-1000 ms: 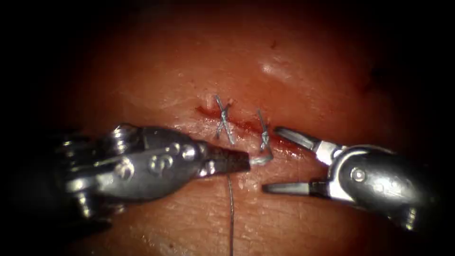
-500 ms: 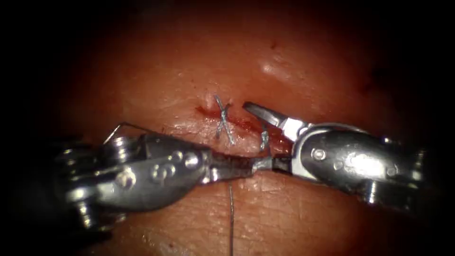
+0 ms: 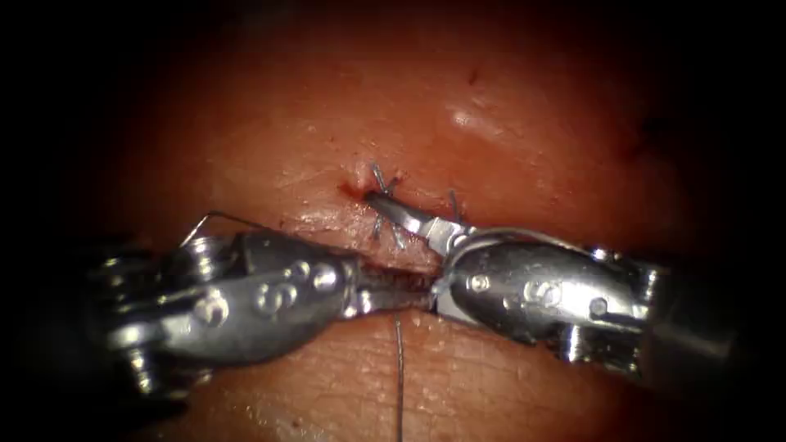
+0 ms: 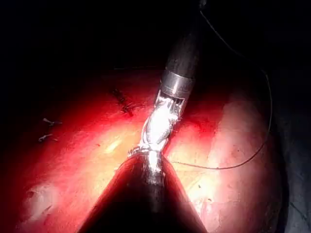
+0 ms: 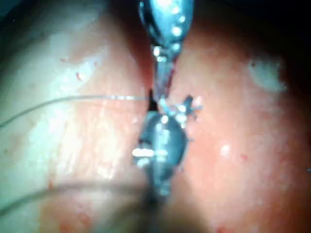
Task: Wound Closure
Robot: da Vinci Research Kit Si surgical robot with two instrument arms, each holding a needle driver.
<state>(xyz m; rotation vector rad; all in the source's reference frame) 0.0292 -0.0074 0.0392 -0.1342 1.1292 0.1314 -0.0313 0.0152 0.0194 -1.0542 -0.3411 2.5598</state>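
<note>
Pinching the thread just below the cut, the left pincer meets the right pincer, spread, one jaw lying over the stitches on the tissue; needle unseen

The right tool covers the second stitch and part of the cut; its lower jaw lies hidden behind the left tool. The thread runs off the frame's bottom edge.
</note>
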